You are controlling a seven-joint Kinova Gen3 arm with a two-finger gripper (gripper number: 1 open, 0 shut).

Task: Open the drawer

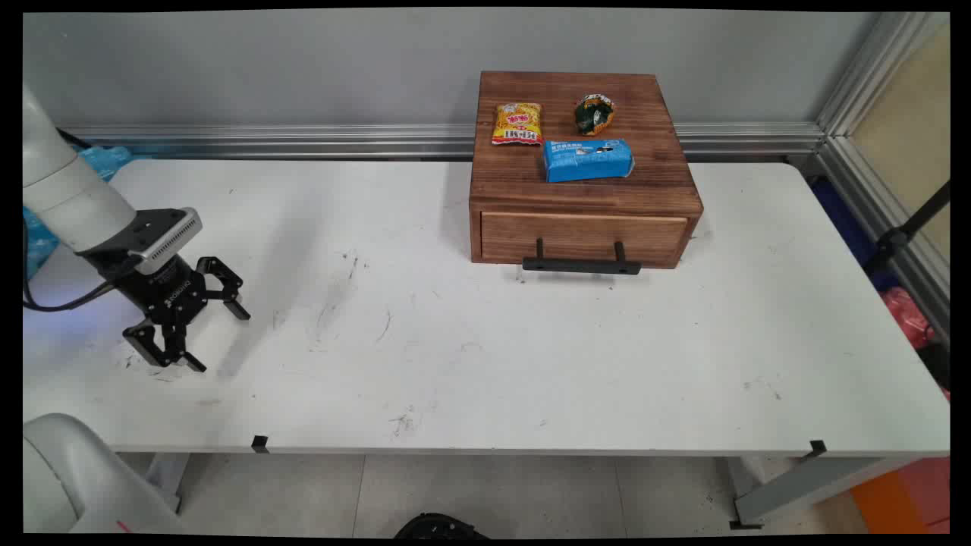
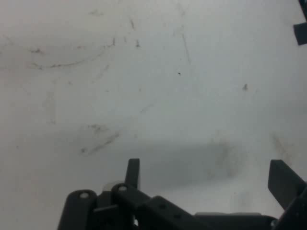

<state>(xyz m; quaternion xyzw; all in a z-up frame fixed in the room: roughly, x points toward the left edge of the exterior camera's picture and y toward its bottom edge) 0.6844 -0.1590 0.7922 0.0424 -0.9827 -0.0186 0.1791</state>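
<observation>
The claw (image 1: 220,337) hangs low over the left end of the white bench (image 1: 531,364), its two black fingers spread wide and holding nothing; in the hand view only scuffed bench surface lies between the fingertips (image 2: 133,171), and none of the objects is touching them. The likeliest trouble from here is judged to be a scrape: the lower finger sits a little way above the bench top, and too far a drop followed by a sideways sweep could drag it across the surface. Well apart, against the far edge towards the right, stands a wooden drawer box (image 1: 584,182) with its drawer closed and a black handle (image 1: 581,264) in front. On its top lie a yellow snack packet (image 1: 517,123), a dark green snack bag (image 1: 594,114) and a blue tissue pack (image 1: 588,159).
</observation>
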